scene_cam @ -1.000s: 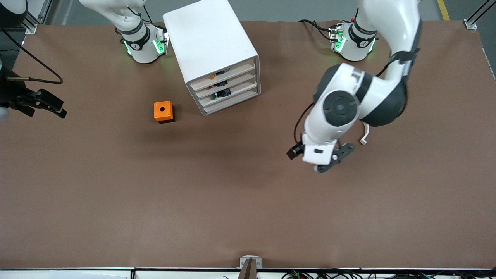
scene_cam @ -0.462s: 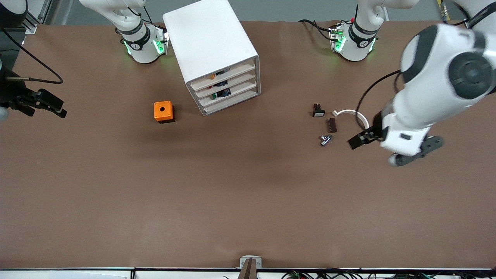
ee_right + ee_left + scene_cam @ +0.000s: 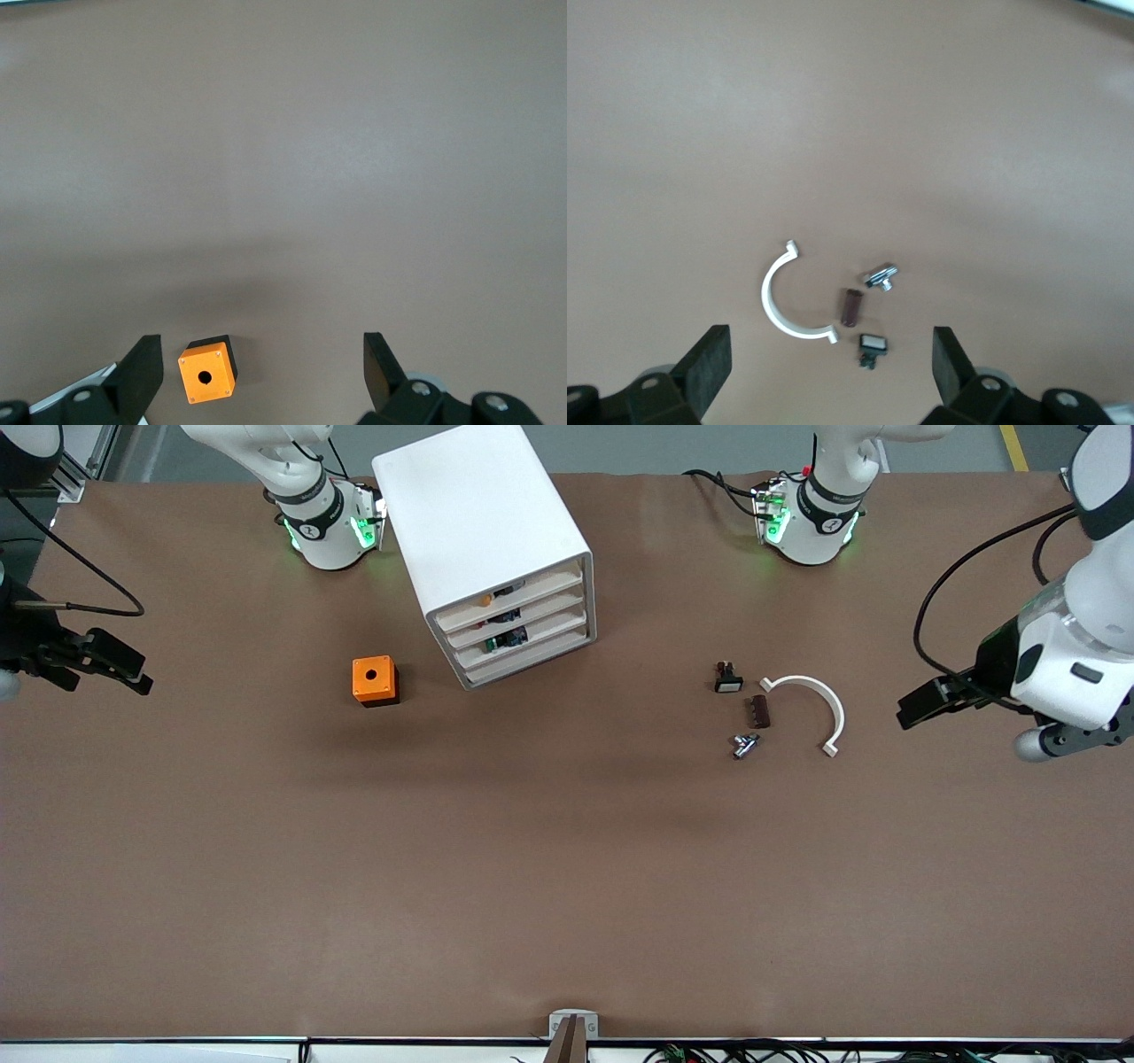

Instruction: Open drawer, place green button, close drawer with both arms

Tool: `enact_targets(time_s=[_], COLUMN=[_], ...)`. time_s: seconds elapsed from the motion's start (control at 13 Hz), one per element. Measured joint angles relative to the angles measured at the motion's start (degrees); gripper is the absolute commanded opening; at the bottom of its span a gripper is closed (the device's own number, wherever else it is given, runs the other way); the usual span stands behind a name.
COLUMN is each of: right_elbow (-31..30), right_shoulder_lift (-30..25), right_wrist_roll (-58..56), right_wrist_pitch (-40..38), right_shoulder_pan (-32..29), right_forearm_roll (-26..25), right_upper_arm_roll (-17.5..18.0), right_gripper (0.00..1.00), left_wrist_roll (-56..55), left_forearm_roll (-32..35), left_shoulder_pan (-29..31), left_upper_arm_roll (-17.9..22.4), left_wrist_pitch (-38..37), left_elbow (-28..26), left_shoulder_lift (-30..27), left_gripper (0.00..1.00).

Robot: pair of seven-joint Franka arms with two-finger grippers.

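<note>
The white cabinet stands near the right arm's base, with all three drawers pushed in. The third drawer down shows a small green and blue-black thing, the button, through its front. My left gripper is open and empty above the table near the left arm's end; in the left wrist view its fingers stand wide apart. My right gripper is open and empty at the right arm's end of the table, over bare table beside the orange cube.
The orange cube with a hole sits beside the cabinet. A white curved piece, a black part with a white face, a brown part and a metal part lie between the cabinet and the left gripper.
The left arm has swung from over the small parts toward the left arm's end of the table, uncovering them. The right arm has not moved.
</note>
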Motion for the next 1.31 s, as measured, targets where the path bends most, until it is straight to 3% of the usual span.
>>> enact_targets(time_s=[0.69,1.31], right_elbow=[0.01,0.01], right_shoulder_lift=[0.00,0.02], right_wrist_roll=[-0.04,-0.04], right_wrist_pitch=[0.00,0.00], right_shoulder_pan=[0.00,-0.06], right_forearm_roll=[-0.04,-0.12], right_upper_arm_roll=[-0.05,-0.20], right_gripper=[1.00,1.00], left_wrist_roll=[13.39,14.29], left_forearm_roll=[0.01,1.00], left_shoulder_pan=[1.56,1.50], left_upper_arm_roll=[3.58,1.66], left_wrist_pitch=[-0.67,-0.67], left_elbow=[-14.69,-20.70], left_shoulder_lift=[-15.53,-20.79], left_gripper=[1.00,1.00])
